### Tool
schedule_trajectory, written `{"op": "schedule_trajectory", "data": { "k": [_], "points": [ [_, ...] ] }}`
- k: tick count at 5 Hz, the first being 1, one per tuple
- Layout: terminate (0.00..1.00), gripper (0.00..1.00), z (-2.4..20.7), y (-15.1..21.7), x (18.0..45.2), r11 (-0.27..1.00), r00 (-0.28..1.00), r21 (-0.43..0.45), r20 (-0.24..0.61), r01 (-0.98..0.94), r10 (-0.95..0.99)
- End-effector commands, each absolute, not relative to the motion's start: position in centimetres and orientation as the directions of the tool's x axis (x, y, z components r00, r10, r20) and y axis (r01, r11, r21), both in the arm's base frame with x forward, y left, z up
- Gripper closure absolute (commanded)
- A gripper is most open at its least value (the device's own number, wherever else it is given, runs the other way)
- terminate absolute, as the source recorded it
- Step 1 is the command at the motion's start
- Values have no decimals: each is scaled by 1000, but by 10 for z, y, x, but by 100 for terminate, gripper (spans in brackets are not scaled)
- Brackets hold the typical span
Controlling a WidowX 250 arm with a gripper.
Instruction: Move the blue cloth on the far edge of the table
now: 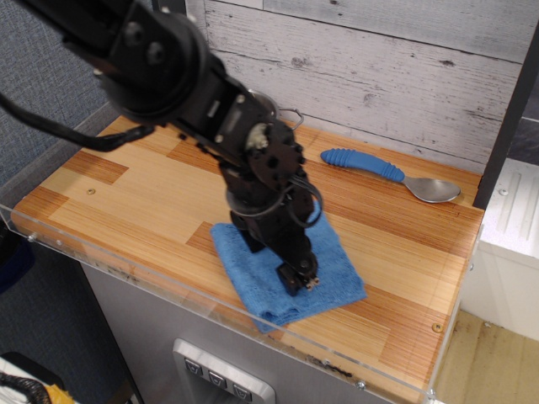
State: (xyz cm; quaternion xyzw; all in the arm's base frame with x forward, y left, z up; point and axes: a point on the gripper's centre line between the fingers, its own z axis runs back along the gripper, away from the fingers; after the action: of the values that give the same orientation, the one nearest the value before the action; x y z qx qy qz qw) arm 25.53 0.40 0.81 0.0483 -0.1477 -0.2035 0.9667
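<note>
The blue cloth (335, 268) lies flat on the striped wood table (126, 198), near the front edge and a little right of the middle. My gripper (299, 281) points down onto the cloth's middle with its fingers wide open. The black arm reaches in from the upper left and hides part of the cloth's far side.
A blue-handled metal spoon (383, 168) lies at the back right by the wall. A steel bowl is mostly hidden behind the arm; only its wire handle (290, 113) shows. A clear acrylic rim (168, 290) runs along the front edge.
</note>
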Motion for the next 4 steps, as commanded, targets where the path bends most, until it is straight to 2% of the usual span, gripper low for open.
{"op": "schedule_trajectory", "data": {
  "k": [1, 2, 3, 4],
  "points": [
    [0, 0, -20, 50, 226, 944, 937, 161, 156, 289, -313],
    [0, 0, -21, 71, 230, 953, 939, 150, 187, 263, -288],
    [0, 0, -12, 98, 230, 958, 944, 169, 200, 231, -263],
    [0, 0, -5, 125, 220, 964, 955, 191, 197, 186, -223]
  ]
}}
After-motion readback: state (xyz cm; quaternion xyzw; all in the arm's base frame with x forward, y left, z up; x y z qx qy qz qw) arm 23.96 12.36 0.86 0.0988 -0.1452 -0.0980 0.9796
